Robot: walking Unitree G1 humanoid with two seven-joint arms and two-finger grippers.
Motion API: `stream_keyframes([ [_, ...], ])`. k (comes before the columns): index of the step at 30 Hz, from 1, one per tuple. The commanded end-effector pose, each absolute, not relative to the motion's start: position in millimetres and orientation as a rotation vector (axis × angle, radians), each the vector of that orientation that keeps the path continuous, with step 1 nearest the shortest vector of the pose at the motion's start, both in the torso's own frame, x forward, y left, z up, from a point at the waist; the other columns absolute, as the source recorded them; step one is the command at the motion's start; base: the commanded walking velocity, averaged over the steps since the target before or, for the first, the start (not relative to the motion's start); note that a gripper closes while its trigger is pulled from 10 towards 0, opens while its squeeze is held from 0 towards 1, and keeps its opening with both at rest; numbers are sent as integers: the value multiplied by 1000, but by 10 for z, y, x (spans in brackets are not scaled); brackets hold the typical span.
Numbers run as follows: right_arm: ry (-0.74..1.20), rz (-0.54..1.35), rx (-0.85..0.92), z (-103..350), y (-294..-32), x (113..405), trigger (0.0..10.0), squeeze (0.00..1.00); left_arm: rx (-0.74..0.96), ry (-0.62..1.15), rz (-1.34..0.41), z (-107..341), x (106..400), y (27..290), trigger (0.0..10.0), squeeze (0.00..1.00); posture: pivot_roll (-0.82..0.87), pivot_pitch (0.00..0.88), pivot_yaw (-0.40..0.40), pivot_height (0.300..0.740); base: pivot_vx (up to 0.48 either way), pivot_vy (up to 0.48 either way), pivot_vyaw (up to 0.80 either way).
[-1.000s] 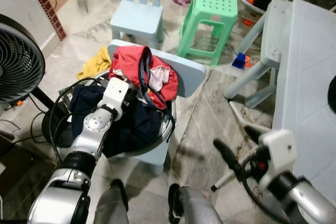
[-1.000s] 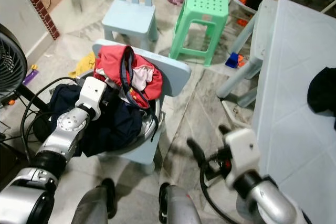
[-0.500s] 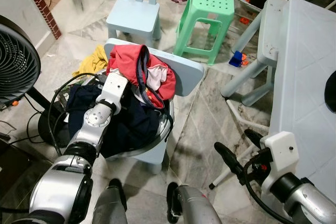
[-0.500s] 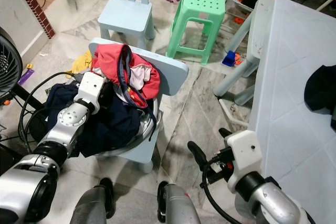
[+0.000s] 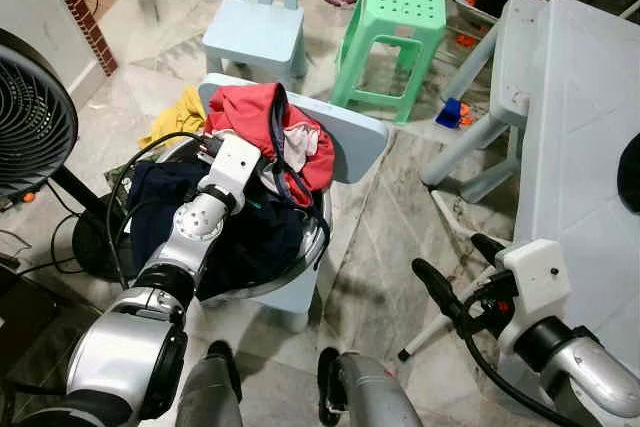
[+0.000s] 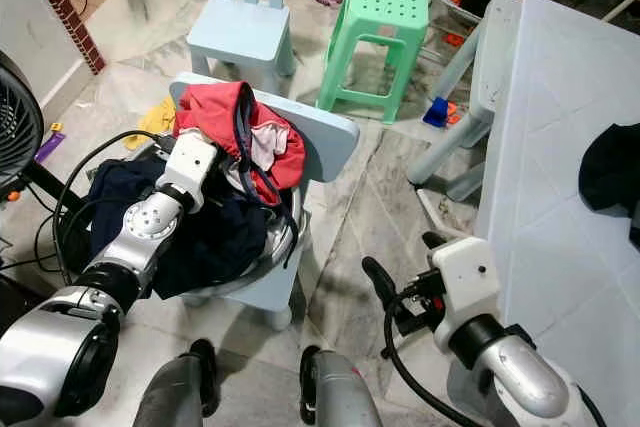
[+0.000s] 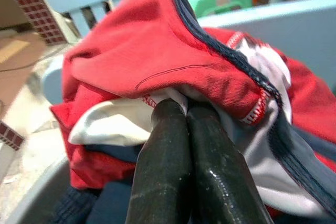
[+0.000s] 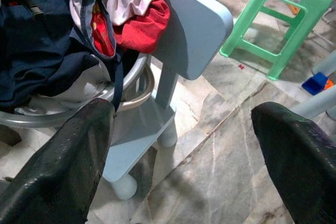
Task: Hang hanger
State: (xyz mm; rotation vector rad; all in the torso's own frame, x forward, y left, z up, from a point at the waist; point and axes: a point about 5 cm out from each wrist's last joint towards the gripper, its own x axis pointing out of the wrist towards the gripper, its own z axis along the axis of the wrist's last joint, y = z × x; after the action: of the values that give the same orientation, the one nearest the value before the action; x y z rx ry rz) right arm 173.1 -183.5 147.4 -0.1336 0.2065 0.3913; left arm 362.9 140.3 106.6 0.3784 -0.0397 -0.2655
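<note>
- The left hand (image 7: pixel 181 129) sat at the centre of the wrist picture with its two black fingers pressed together, their tips pushed in under the fold of the red garment (image 5: pixel 262 119); whether any cloth was caught between them could not be told.
- In the left eye view that hand reached to the upper-middle left of the frame, into the heap of clothes in a round grey basin (image 5: pixel 300 267) standing on a pale blue chair (image 5: pixel 355 142).
- A dark navy garment (image 5: pixel 250 237) filled the basin below the red one.
- The right hand (image 5: pixel 455 277) hung at the lower right of the frame above the marble floor (image 5: pixel 380 227), fingers spread wide and empty, beside the pale blue tabletop (image 5: pixel 590 127).
- No hanger could be made out anywhere; if one lay in the pile, it was hidden beneath the clothes.
- By my reading the task had barely begun: the left hand was only probing the laundry, and finding, lifting and hanging the hanger were all left to do.
- A green stool (image 5: pixel 392 27) and a black fan (image 5: pixel 30 112) stood well apart from the work.
</note>
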Motion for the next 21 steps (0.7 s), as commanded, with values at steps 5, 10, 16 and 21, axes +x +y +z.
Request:
stream_keyframes([
  [5, 221, 378, -148, 1428, -1853, 1748, 10000, 0, 316, -131, -192, 1145, 3607, 1362, 0, 0, -234, 252, -132, 740, 0, 0, 0],
  [10, 210, 382, -147, 1418, -1832, 1792, 10000, 0, 264, -196, -129, 1146, 3515, 1334, 0, 0, -217, 243, -131, 740, 0, 0, 0],
  [16, 200, 385, -142, 1397, -1806, 1832, 10000, 0, 166, -239, -53, 1095, 3228, 1254, 0, 0, -196, 237, -125, 740, 0, 0, 0],
  [21, 193, 393, -132, 1370, -1769, 1862, 10000, 0, 112, -252, 15, 1152, 2960, 1238, 0, 0, -164, 231, -119, 740, 0, 0, 0],
])
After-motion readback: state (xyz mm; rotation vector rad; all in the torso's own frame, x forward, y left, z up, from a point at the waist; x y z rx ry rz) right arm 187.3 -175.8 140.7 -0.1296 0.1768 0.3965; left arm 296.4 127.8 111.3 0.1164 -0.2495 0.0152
